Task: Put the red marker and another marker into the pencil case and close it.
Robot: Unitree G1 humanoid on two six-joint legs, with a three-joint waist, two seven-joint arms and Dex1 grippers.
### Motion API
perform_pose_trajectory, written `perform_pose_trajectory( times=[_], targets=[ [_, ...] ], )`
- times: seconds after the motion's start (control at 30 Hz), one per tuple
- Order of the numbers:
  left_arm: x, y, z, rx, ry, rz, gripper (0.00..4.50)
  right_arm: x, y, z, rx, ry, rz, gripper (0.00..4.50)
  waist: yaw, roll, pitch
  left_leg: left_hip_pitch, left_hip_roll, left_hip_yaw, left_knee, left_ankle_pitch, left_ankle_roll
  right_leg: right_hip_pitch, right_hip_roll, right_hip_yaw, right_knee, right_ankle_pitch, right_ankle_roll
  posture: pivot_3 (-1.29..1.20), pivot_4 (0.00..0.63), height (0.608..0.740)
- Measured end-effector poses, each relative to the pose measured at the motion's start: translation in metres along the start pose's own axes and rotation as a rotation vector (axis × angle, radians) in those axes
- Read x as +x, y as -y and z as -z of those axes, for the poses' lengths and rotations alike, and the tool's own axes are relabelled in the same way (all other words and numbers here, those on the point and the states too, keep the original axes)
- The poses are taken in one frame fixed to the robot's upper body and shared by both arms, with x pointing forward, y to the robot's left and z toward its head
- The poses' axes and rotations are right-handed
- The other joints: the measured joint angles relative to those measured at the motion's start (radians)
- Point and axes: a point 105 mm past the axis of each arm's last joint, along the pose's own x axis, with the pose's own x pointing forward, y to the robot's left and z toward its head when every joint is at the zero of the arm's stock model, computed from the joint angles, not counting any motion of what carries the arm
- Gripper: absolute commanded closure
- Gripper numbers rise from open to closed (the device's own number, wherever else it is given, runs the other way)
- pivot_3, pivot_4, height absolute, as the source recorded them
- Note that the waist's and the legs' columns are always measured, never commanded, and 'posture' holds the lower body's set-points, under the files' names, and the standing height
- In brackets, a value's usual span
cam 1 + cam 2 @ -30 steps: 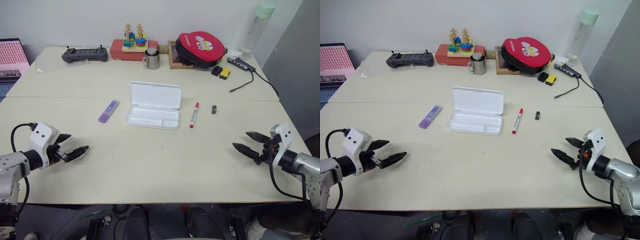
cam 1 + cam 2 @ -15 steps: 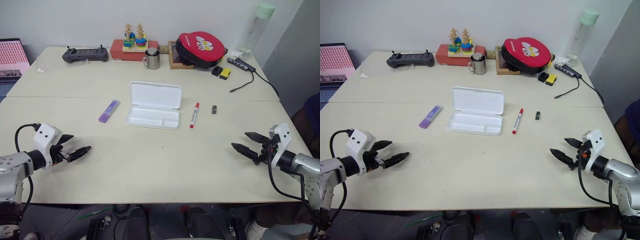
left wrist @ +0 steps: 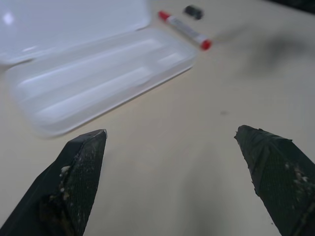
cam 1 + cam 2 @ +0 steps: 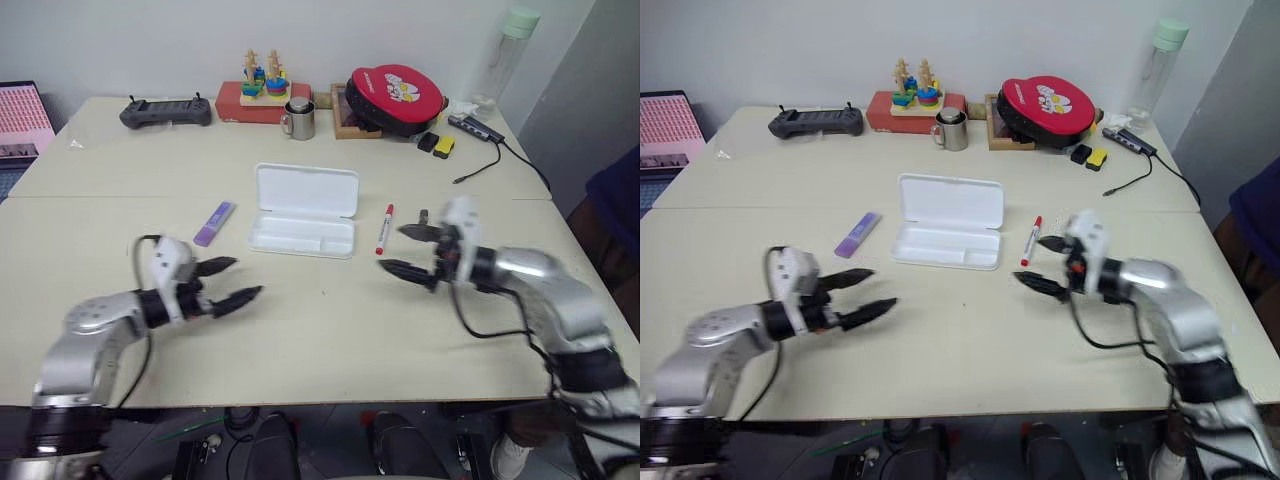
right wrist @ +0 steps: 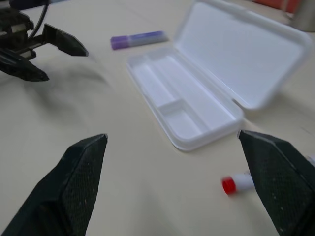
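Note:
The white pencil case [image 4: 303, 212] lies open in the middle of the table, lid folded back, its tray [image 5: 182, 105] holding nothing. To its right lies the red marker [image 4: 385, 229], white-barrelled with red ends. The purple highlighter [image 4: 214, 222] rests to the case's left. My left gripper [image 4: 245, 277] hovers open in front of the highlighter, pointing toward the case [image 3: 98, 83]. My right gripper [image 4: 390, 249] is open just in front of the red marker's near end [image 5: 236, 183]. Neither gripper holds anything.
A small black object [image 4: 424, 216] lies just right of the marker. Along the back stand a black controller [image 4: 165, 110], a toy on a red box [image 4: 262, 85], a metal mug [image 4: 298, 118], a red round bag [image 4: 395, 92], a bottle [image 4: 505, 55] and a cabled hub [image 4: 480, 130]. A person's dark sleeve [image 4: 615, 200] shows at the right edge.
Both arms swung inward from the table's front corners: the left gripper moved right toward the case, the right gripper moved left and up to the red marker. Both stayed open.

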Motion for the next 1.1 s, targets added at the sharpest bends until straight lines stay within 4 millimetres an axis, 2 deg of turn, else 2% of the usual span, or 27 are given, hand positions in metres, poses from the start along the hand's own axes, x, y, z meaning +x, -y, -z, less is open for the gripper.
perform_pose_trajectory(
  times=[0.1,0.2,0.43,0.53,0.73,1.07,1.1],
  targets=[
    [0.006,0.005,-0.016,0.009,0.049,0.012,0.0,0.027,-0.002,-0.004,-0.02,-0.034,-0.055,0.05,0.002,0.0,0.0,0.0,0.0,0.0,0.002,0.0,0.0,0.0,0.0,0.0,0.001,0.0,0.0,0.0,0.15,0.74],
    [0.009,0.008,-0.019,0.005,0.055,0.012,0.0,0.044,0.001,-0.005,-0.04,-0.068,-0.078,0.05,0.004,0.0,0.0,0.0,0.0,-0.001,0.003,0.0,0.0,0.001,0.0,-0.001,0.001,0.0,0.0,0.0,0.15,0.74],
    [0.012,0.009,-0.031,-0.024,0.111,0.008,0.0,0.069,0.0,0.024,-0.022,-0.211,-0.128,0.05,0.002,0.0,0.0,0.0,0.0,-0.002,0.003,0.0,0.0,0.0,0.0,-0.001,0.002,0.001,0.0,0.0,0.15,0.74],
    [0.011,0.006,-0.039,-0.017,0.136,-0.008,0.0,0.079,0.005,0.031,-0.027,-0.259,-0.119,0.55,0.0,0.0,0.0,0.0,0.0,-0.002,0.003,0.0,0.0,0.001,0.0,-0.001,0.002,0.001,0.0,0.0,0.15,0.74],
    [0.01,0.005,-0.04,-0.016,0.141,-0.011,0.0,0.09,0.013,0.032,-0.066,-0.308,-0.116,2.09,0.001,0.0,0.0,0.0,0.0,-0.002,0.003,0.0,0.0,0.0,0.0,-0.001,0.002,0.001,-0.001,0.0,0.15,0.74],
    [0.01,0.005,-0.039,-0.019,0.139,-0.013,0.0,0.095,0.013,0.032,-0.11,-0.315,-0.151,4.46,0.0,0.0,0.0,-0.001,0.0,-0.003,0.003,0.0,0.0,0.0,0.0,-0.002,0.002,0.001,-0.001,0.0,0.15,0.74],
    [0.01,0.005,-0.039,-0.021,0.138,-0.014,0.0,0.095,0.012,0.031,-0.115,-0.31,-0.16,4.46,0.0,0.0,0.0,-0.001,0.0,-0.003,0.003,0.0,0.0,0.0,0.0,-0.002,0.002,0.001,0.0,0.0,0.15,0.74]
  ],
)
